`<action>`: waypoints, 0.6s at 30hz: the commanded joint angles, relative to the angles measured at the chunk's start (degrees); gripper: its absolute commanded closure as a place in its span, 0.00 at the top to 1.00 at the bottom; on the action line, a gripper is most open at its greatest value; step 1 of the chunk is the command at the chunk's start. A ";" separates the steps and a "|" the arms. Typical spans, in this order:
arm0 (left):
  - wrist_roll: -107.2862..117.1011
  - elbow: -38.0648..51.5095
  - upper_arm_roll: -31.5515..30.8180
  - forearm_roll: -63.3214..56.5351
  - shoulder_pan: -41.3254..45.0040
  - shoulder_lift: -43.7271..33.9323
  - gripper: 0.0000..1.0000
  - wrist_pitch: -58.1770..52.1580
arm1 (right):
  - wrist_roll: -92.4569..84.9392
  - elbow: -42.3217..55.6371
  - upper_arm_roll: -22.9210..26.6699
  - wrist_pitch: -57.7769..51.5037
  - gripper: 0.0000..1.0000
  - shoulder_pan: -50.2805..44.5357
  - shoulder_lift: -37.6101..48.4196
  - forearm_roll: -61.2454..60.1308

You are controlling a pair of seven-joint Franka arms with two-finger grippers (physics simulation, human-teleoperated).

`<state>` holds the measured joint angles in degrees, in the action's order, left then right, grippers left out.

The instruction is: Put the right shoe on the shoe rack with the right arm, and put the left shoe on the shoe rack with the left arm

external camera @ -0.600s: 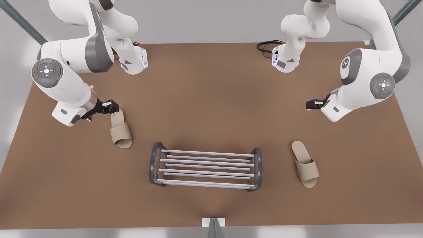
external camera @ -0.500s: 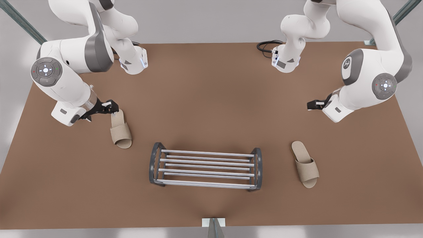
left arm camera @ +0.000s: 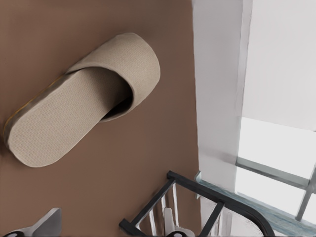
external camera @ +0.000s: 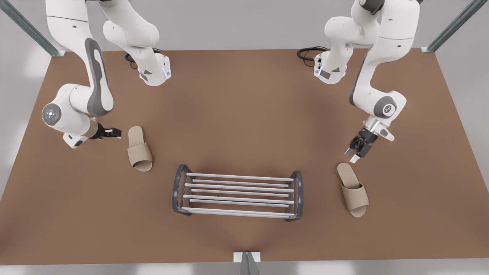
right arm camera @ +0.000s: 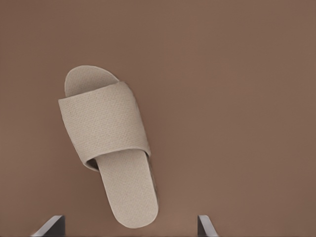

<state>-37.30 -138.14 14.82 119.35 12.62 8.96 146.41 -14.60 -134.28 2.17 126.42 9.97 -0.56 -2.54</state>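
My right tool (external camera: pixel 354 155) hung spread wide and empty just over the heel of the right shoe (external camera: pixel 352 190), which lay on the tabletop (external camera: pixel 237 114) beside the shoe rack (external camera: pixel 237 194). My left tool (external camera: pixel 115 133) lay level near the left shoe (external camera: pixel 139 149), not touching it. I could not tell how far it was open.

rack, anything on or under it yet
Nothing on the rack; bare table shows between its bars. Slippers lie on the table off each end: left jaws beside one, right jaws above the other. Table under the bars is bare.
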 commanded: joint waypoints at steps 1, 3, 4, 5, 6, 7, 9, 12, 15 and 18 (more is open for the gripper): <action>-52.54 -0.12 -0.75 28.39 0.12 0.00 1.00 14.96 | -26.35 -6.43 0.03 28.08 1.00 -3.73 1.00 -2.12; -38.11 2.60 -0.75 35.15 0.21 0.87 1.00 13.81 | -28.37 -11.61 0.03 35.46 1.00 -3.55 0.65 -4.40; -38.11 4.01 -0.84 37.00 0.21 2.72 1.00 12.68 | -29.34 -13.37 0.03 38.88 1.00 -3.64 0.39 -4.67; -37.15 4.19 -0.84 40.86 -0.06 3.60 1.00 8.99 | -29.43 -14.17 0.03 41.80 1.00 -3.64 0.04 -4.67; -35.47 5.68 -0.84 44.81 -0.06 4.57 1.00 8.80 | -29.34 -14.52 0.03 42.76 1.00 -3.55 -0.05 -4.84; -35.47 7.18 -0.84 45.00 -0.06 6.59 1.00 8.72 | -29.34 -15.14 0.03 44.26 1.00 -3.64 -0.49 -5.46; -35.56 7.88 -0.84 45.27 -0.67 8.70 1.00 1.78 | -29.34 -16.02 -0.06 45.58 1.00 -3.73 -1.72 -5.37; -35.91 8.06 -0.84 47.02 -0.85 10.02 1.00 0.28 | -29.26 -17.33 -0.24 52.70 1.00 -4.16 -4.80 -5.37; -35.91 9.20 -0.84 47.11 -0.76 11.07 1.00 0.28 | -29.08 -18.39 -0.32 55.07 1.00 -4.08 -6.03 -5.37; -35.91 12.54 -0.84 49.31 -0.85 14.15 1.00 0.28 | -28.90 -18.48 -0.32 55.07 1.00 -3.81 -6.29 -5.72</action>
<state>-60.53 -126.23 13.96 166.00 11.76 22.62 147.98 -32.80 -152.68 1.83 176.17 5.51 -6.81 -8.00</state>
